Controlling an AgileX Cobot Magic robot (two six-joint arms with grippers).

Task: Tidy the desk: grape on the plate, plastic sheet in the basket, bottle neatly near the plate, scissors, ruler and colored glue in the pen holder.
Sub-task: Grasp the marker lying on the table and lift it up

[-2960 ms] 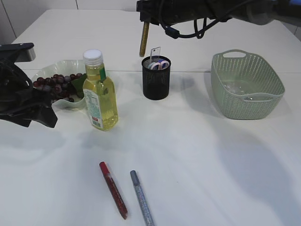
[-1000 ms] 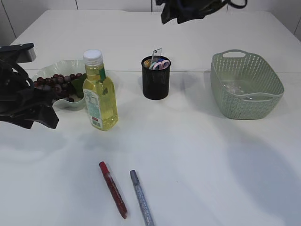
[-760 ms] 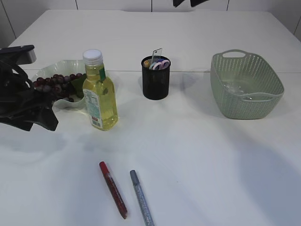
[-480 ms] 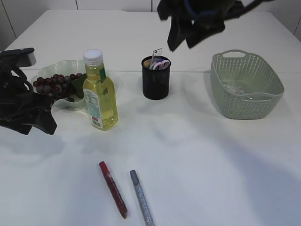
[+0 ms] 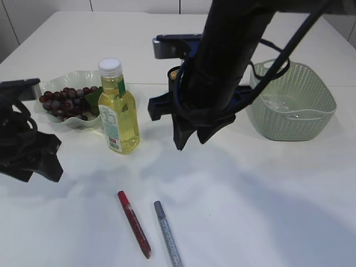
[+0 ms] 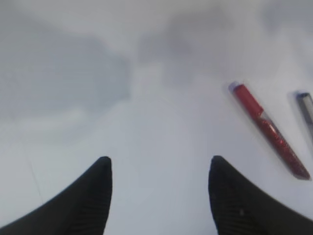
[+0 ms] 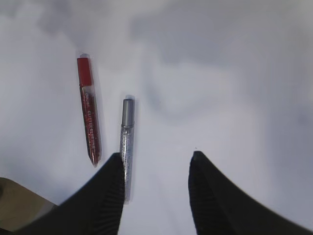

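Note:
A red glue pen (image 5: 133, 223) and a silver glue pen (image 5: 168, 234) lie side by side at the table's front. My right gripper (image 5: 192, 142) is open and empty, hanging above the table behind them. In the right wrist view (image 7: 156, 159) the red pen (image 7: 88, 110) and silver pen (image 7: 127, 142) lie left of the middle. My left gripper (image 5: 39, 173) is open and empty at the far left. Its wrist view (image 6: 159, 164) shows the red pen (image 6: 269, 129) to the right. Grapes (image 5: 62, 100) sit on the plate (image 5: 75, 123). The bottle (image 5: 118, 111) stands beside it. The pen holder is almost hidden behind my right arm.
The green basket (image 5: 292, 100) stands at the back right with a clear plastic sheet (image 5: 281, 104) inside. My right arm (image 5: 225, 67) fills the middle of the exterior view. The silver pen's end shows at the right edge of the left wrist view (image 6: 307, 105).
My right arm has swung down from the top back edge to the middle of the table, in front of the pen holder. My left gripper has shifted toward the front edge.

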